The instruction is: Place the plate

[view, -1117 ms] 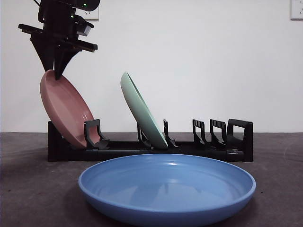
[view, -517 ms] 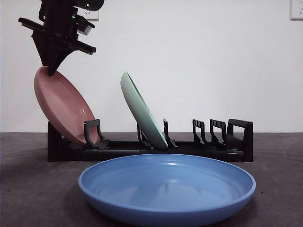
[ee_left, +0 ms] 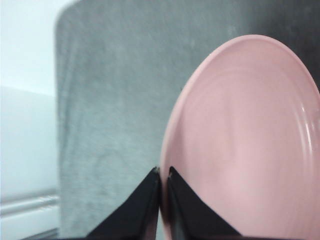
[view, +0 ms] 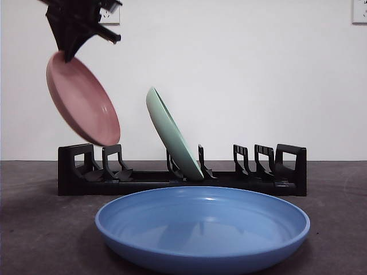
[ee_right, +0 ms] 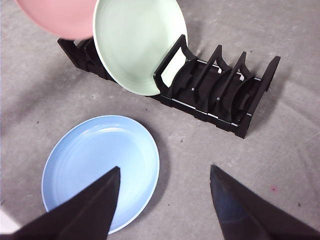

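Note:
A pink plate [view: 83,100] hangs tilted in the air above the left end of the black dish rack [view: 275,172], clear of its slots. My left gripper [view: 67,56] is shut on the pink plate's upper rim; in the left wrist view the gripper [ee_left: 163,170] pinches the plate's [ee_left: 245,140] edge. A green plate [view: 172,134] leans in a middle slot of the rack. A blue plate [view: 200,229] lies flat on the table in front. My right gripper [ee_right: 165,167] is open and empty, high above the blue plate [ee_right: 100,167] and the rack [ee_right: 220,85].
The rack's two left slots and several right slots stand free. The grey table [ee_right: 280,165] stretches around the rack. A white wall [view: 258,69] is behind. The green plate [ee_right: 137,42] and pink plate [ee_right: 55,17] show in the right wrist view.
The left gripper has lifted the pink plate straight up, out of the rack's left end slot. The green and blue plates have not moved.

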